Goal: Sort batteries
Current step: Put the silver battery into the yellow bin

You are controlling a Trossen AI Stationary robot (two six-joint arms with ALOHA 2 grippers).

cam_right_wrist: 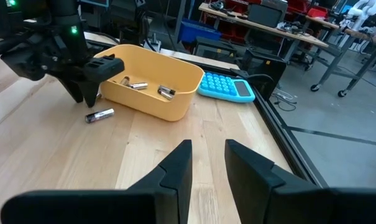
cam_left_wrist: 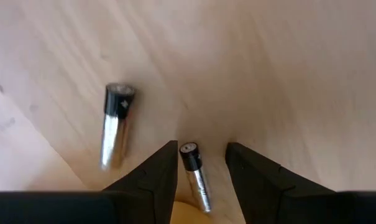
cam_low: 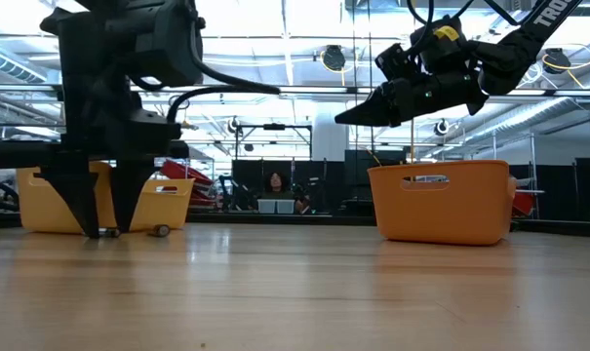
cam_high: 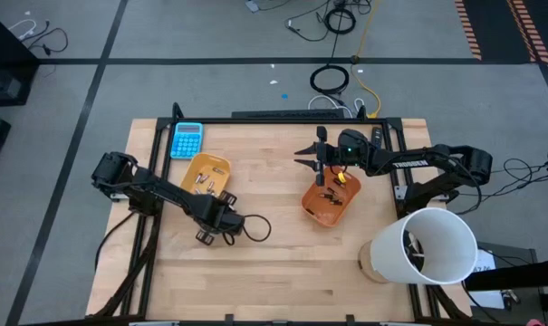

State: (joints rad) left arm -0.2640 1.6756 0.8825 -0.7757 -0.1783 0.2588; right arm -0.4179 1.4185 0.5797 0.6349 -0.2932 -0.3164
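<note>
- The left wrist view is showing the left gripper (cam_left_wrist: 202,168) with its fingers spread around a battery (cam_left_wrist: 194,175) lying on the wood, not pinching it; a second battery (cam_left_wrist: 116,126) is lying just beside.
- The right wrist view is showing that loose battery (cam_right_wrist: 100,115) beside the yellow tray (cam_right_wrist: 175,102), more batteries (cam_right_wrist: 135,86) lying inside it, and a blue calculator (cam_right_wrist: 226,86) nearby.
- The right gripper (cam_high: 312,158) is hovering above the orange tray (cam_high: 317,210), fingers parted and empty.
- The low view is looking across the wooden table (cam_low: 295,292) into a workshop, where a person (cam_low: 274,183) is sitting far behind.
- A white bucket (cam_high: 425,247) is standing at the table's right corner.
</note>
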